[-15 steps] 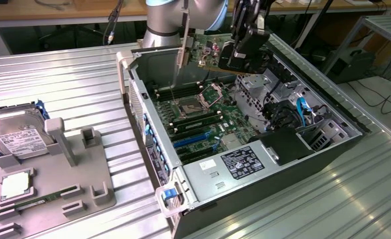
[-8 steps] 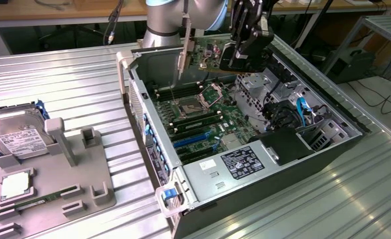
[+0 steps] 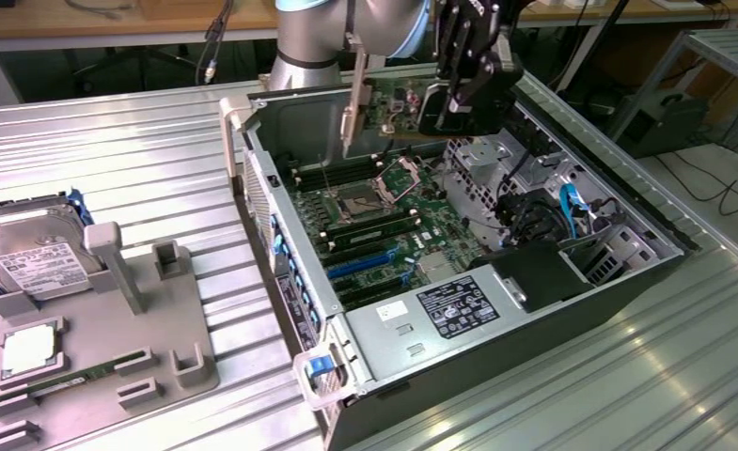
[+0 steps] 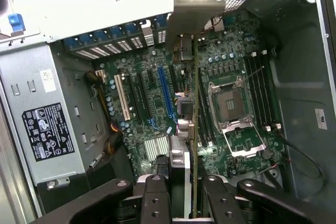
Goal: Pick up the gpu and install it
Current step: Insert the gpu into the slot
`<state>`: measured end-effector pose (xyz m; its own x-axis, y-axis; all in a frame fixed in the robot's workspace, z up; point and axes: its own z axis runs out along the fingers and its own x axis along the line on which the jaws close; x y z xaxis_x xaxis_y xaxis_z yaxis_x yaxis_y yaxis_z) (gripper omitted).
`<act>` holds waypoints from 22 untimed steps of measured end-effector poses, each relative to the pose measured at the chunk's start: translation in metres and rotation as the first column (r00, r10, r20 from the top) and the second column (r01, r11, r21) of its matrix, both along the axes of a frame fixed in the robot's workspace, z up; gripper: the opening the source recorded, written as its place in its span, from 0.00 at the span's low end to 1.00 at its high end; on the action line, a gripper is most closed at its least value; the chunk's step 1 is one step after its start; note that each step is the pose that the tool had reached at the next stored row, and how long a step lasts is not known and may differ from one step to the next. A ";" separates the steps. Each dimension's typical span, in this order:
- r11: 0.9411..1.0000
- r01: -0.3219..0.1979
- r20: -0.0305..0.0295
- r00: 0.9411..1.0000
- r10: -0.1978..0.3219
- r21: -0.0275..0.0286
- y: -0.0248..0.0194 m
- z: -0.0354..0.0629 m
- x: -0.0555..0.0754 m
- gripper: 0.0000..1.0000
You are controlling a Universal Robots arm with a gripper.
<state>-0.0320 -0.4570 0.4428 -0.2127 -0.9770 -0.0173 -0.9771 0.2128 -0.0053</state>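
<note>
Grip first: the hand [image 3: 469, 89] is clamped on the gpu [image 3: 391, 101], which hangs on edge in the air above the open computer case [image 3: 253, 150], clear of everything inside. The wrist view has the hand [image 4: 185, 190] pinching the gpu [image 4: 185, 129] by one long edge. From there the card looks knife-thin over the motherboard [image 4: 152, 103], with its pale bracket [image 4: 193, 3] at the end toward the case's rear wall.

In the exterior view the card hovers at about twelve o'clock of the motherboard [image 3: 382, 225], and the blue slots [image 3: 362, 265] lie toward six o'clock from it. The card looks to run nearer the processor socket [image 4: 231, 106] than the long blue slot [image 4: 165, 90], though which slot is meant I cannot tell.

To do this step well, I judge the card should hang plumb, with its lower edge parallel to the slot and its bracket squared to the rear opening. Any tilt would risk catching neighbouring parts.

Well apart, at nine o'clock of the case, the hard drive [image 3: 37, 263] rests in a grey fixture [image 3: 131, 348] on the desk [image 3: 131, 160].
</note>
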 end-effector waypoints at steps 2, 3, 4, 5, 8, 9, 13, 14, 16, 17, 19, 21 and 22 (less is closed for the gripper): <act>0.999 -0.032 0.000 0.999 0.032 0.000 0.0000 -0.0005 0.000 0.28; 0.999 -0.041 0.000 0.999 0.041 0.000 0.0003 -0.0008 0.000 0.28; 0.999 -0.046 0.000 0.999 0.046 0.000 0.0008 -0.0009 0.001 0.28; 0.999 -0.051 0.000 0.999 0.051 0.000 0.0017 -0.0010 0.001 0.28; 0.998 -0.062 0.001 0.998 0.062 0.000 0.0024 -0.0021 0.001 0.28; 0.998 -0.065 0.003 0.998 0.065 0.000 0.0025 -0.0029 0.001 0.28; 0.997 -0.081 0.014 0.997 0.081 -0.001 0.0030 -0.0050 0.002 0.28; 0.996 -0.089 0.016 0.996 0.089 -0.002 0.0030 -0.0054 0.002 0.28; 0.994 -0.106 0.018 0.994 0.106 -0.002 0.0029 -0.0062 0.002 0.28; 0.994 -0.114 0.019 0.993 0.114 -0.002 0.0029 -0.0064 0.002 0.28; 0.991 -0.131 0.019 0.991 0.131 -0.002 0.0029 -0.0066 0.002 0.28; 0.989 -0.147 0.020 0.989 0.147 -0.002 0.0029 -0.0068 0.002 0.28; 0.988 -0.156 0.020 0.988 0.156 -0.002 0.0029 -0.0069 0.002 0.28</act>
<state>-0.0300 -0.4541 0.4359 -0.0573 -0.9982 -0.0198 -0.9980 0.0578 -0.0254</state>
